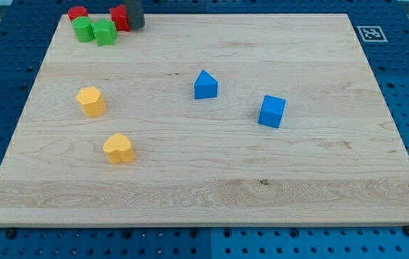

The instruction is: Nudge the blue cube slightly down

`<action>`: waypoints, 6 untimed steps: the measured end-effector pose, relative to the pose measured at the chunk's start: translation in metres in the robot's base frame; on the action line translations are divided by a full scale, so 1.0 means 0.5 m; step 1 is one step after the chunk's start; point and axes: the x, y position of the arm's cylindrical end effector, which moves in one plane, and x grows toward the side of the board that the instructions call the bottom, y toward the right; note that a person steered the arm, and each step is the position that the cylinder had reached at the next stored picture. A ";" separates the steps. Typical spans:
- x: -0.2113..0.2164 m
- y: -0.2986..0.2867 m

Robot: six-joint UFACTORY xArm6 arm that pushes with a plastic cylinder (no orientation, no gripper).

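The blue cube (272, 111) sits right of the board's middle. My tip (135, 26) is at the view's top left, far up and left of the cube. The tip stands against the right side of a red block (120, 16). A blue triangular block (205, 85) lies left of the cube and slightly higher.
A second red block (78, 12) and two green blocks (83, 29) (105, 32) cluster at the top left by the tip. Two yellow blocks (90, 101) (118, 148) lie at the left. A black-and-white marker (371, 33) sits at the wooden board's (211, 187) top right corner.
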 end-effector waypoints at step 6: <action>0.415 0.558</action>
